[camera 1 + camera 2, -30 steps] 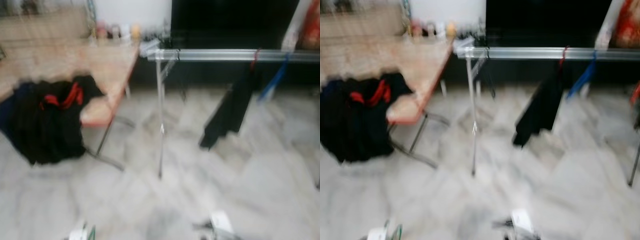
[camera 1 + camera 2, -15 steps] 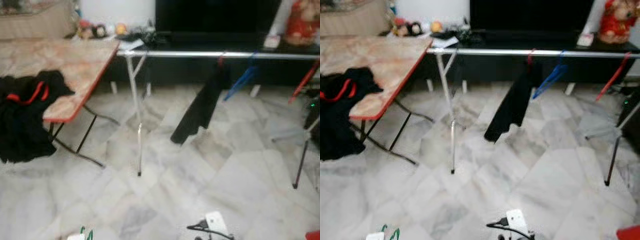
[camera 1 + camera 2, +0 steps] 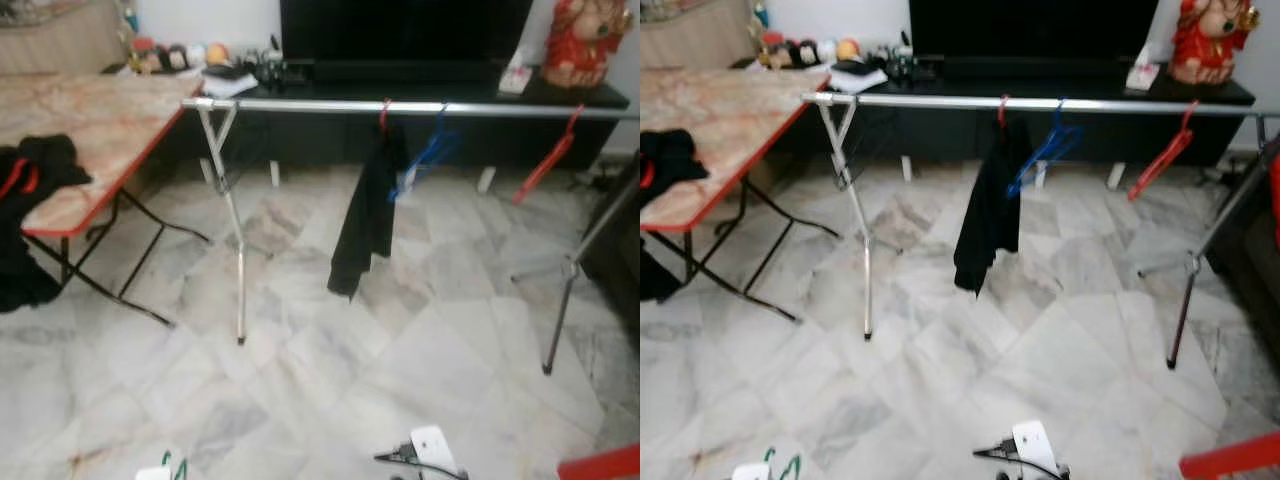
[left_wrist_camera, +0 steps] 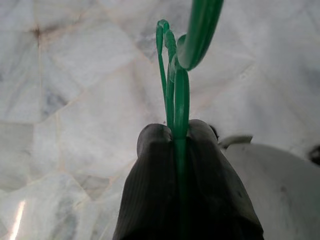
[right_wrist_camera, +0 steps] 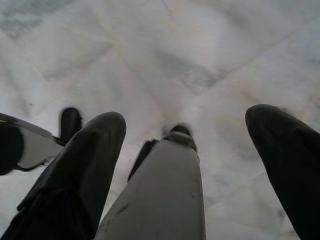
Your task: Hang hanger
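A silver clothes rail (image 3: pixel 330 104) on metal legs stands across the room ahead of me. On it hang a black garment (image 3: pixel 365 215) on a red hanger hook, a blue hanger (image 3: pixel 425 155) and a red hanger (image 3: pixel 545 160). My left gripper (image 4: pixel 177 131) is shut on a green hanger (image 4: pixel 175 75), held low above the marble floor; the hanger's tip (image 3: pixel 172 465) pokes up at the bottom of the eye views. My right gripper (image 5: pixel 185 115) hangs open over the floor with nothing between its fingers (image 5: pixel 95 150).
A folding table (image 3: pixel 100 130) with a marble-pattern top and red edge stands at the left, with black-and-red clothing (image 3: pixel 25 180) draped over it. Behind the rail is a black TV stand (image 3: pixel 450 90) with a red figurine (image 3: pixel 580 40). A red object (image 3: pixel 600 465) sits bottom right.
The camera has swung right and steadied, so the rail sits more central and the table has slid left. The things themselves have not moved, and both grippers stay low.
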Robot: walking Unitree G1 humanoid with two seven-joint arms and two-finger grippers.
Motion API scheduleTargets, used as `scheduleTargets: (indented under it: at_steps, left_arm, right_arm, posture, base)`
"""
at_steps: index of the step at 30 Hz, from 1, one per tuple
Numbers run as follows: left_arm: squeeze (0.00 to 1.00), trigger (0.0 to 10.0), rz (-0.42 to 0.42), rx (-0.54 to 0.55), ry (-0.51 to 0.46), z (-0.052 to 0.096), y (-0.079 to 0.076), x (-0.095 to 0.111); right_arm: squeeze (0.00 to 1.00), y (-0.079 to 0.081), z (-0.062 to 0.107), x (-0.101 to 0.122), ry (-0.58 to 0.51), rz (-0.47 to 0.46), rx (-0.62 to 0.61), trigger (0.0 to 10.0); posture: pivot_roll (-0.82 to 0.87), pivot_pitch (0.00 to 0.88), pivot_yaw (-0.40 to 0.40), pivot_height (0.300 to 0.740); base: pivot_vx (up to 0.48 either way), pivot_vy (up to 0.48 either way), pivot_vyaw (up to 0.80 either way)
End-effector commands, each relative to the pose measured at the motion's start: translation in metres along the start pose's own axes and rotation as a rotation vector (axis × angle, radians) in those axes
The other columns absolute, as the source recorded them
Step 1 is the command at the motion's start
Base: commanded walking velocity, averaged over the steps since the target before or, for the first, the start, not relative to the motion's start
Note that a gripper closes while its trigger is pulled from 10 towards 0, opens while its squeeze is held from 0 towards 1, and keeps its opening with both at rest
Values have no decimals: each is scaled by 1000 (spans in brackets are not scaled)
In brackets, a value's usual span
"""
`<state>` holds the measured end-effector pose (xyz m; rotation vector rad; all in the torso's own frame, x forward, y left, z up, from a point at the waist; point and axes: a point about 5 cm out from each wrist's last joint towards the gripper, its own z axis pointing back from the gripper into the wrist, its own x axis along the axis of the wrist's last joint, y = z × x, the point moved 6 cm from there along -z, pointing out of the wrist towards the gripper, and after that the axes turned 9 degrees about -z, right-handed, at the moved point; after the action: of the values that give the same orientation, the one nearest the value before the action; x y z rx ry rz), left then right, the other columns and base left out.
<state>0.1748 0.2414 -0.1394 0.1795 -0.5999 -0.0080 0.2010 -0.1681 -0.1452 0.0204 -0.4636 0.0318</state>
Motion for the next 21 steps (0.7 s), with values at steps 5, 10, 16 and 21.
scheduleTargets:
  at_steps: [5,10,16,21]
  left_arm:
    - [0,10000,-2,0,20,1,-4,-7]
    - [0,10000,10,2,14,1,-3,-6]
    - [0,10000,3,-17,16,1,-7,-7]
    - [0,10000,-6,-29,19,1,-10,-7]
  right_arm:
    - [0,-5,0,1,-2,10,-11,10000]
    - [0,-5,0,0,-2,6,-9,10000]
    - [0,-5,1,0,-4,2,-9,10000]
    - [0,-4,1,0,-5,-6,-2,10000]
  posture:
    - [-27,0,56,740]
    - [-29,0,57,740]
    - [-31,0,56,740]
    - [-33,0,55,740]
  base:
    - [0,0,0]
    - [0,0,0]
    - [0,0,0]
    - [0,0,0]
